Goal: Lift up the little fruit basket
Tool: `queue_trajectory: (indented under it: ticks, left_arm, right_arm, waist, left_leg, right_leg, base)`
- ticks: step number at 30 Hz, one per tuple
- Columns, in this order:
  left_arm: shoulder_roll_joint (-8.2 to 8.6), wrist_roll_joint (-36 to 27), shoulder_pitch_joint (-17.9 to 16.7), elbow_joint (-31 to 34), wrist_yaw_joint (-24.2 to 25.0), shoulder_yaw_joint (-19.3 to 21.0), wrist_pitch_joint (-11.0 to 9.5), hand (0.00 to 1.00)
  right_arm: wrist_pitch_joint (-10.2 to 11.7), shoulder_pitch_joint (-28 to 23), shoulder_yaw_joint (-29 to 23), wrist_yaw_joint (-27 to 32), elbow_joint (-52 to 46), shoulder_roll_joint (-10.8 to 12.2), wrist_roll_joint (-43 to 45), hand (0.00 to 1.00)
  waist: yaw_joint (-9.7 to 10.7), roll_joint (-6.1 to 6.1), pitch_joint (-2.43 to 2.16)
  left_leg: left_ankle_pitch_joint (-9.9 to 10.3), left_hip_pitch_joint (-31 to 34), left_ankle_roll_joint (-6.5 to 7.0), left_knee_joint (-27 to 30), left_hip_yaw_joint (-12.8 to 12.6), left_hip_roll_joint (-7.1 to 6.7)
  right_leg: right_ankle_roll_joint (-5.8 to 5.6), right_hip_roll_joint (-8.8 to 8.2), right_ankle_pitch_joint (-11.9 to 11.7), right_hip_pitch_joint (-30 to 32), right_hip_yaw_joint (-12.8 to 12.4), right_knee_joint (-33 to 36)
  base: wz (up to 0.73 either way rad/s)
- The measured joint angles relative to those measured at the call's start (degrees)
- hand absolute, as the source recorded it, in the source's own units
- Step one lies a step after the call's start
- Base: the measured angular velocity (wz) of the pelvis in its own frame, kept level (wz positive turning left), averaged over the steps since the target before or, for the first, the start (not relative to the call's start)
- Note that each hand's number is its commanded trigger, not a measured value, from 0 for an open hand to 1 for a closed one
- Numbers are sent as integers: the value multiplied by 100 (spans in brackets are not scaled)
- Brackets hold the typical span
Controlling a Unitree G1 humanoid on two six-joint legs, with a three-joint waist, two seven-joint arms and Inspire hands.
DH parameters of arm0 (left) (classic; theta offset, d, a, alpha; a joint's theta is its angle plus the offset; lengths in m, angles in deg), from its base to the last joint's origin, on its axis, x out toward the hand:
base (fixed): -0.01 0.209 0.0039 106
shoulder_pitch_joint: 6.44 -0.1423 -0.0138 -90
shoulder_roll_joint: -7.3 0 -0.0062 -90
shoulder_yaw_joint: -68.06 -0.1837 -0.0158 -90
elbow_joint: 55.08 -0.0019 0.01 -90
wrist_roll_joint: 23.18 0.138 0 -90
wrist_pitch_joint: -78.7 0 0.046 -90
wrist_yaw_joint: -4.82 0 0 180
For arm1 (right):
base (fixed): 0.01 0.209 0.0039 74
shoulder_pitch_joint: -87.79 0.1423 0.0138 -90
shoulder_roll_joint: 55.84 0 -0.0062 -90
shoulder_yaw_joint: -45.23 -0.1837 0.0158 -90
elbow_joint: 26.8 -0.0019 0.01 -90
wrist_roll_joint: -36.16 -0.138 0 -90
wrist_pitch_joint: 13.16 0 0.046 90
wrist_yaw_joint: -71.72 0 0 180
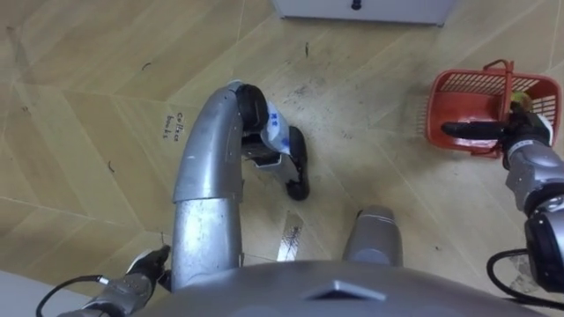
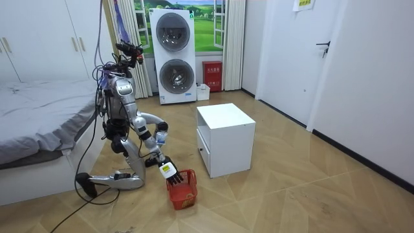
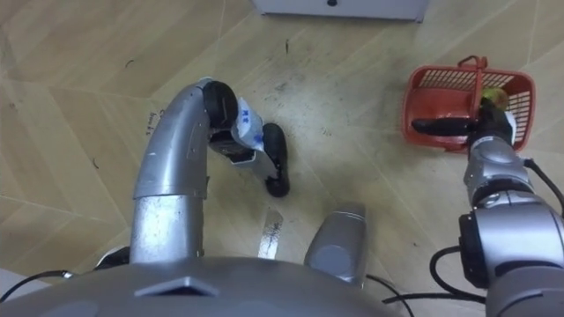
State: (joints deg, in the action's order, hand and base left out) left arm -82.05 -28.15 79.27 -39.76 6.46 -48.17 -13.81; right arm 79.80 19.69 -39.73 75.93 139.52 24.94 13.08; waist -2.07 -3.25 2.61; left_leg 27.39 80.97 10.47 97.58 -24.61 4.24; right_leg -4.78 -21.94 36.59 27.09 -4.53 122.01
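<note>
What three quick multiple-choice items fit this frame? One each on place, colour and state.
1. Where is the basket?
A. on top of the white cabinet
B. on the floor beside the white cabinet
C. on the bed

2. What colour is the basket?
A. red
B. blue
C. green

3. What is the robot's posture?
A. standing upright
B. lying on the bed
C. kneeling on the floor

Answers:
1. B: the room view shows the basket standing on the floor next to the cabinet, with the right hand reaching to it.
2. A: its mesh walls and handle are red in every view.
3. C: the room view shows the robot low by the basket, with a leg folded along the floor.
</note>
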Motion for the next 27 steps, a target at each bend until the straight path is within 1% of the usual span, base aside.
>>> queue_trajectory:
  ticks: [3, 12, 19, 21, 27]
  left_arm:
    - [-1, 0, 3, 0, 31, -93, 0, 0]
    - [-1, -2, 6, 0, 36, -94, 0, 0]
    - [-1, -120, 6, 0, 34, -92, 0, 0]
    - [-1, -121, 6, 1, 34, -92, -1, 0]
    - [-1, -117, 6, 42, 34, -92, 13, 0]
  right_arm:
    - [2, 18, 5, -28, 0, -2, -114, 100]
    - [1, 18, 53, -78, -1, -1, -350, 100]
    - [1, 18, 52, -150, -5, -1, -360, 100]
    - [1, 19, 51, -154, -7, 0, -368, 100]
    - [1, 17, 51, -186, 9, -1, -369, 100]
  waist:
    - [-9, 1, 0]
    - [-18, 32, 4]
    - [-25, 19, 11]
    - [-32, 5, 20]
    - [-124, 28, 6]
  left_leg:
    - [0, 0, 0, -1, 0, 0]
    - [-2, 0, -1, -3, -2, 1]
    - [-7, 0, -10, -11, -4, 2]
    - [-7, 0, -10, -11, -4, 2]
    - [-10, 0, -7, -10, -2, 4]
  right_leg:
    - [0, -1, 0, 1, 0, -1]
    - [-1, -1, 0, 11, -10, 5]
    - [-1, 0, 0, 19, -11, 6]
    - [-1, 0, 0, 19, -11, 8]
    - [0, 1, 0, 18, -12, 13]
  base:
    - [0]
    - [0]
    - [0]
    - [0]
    - [0]
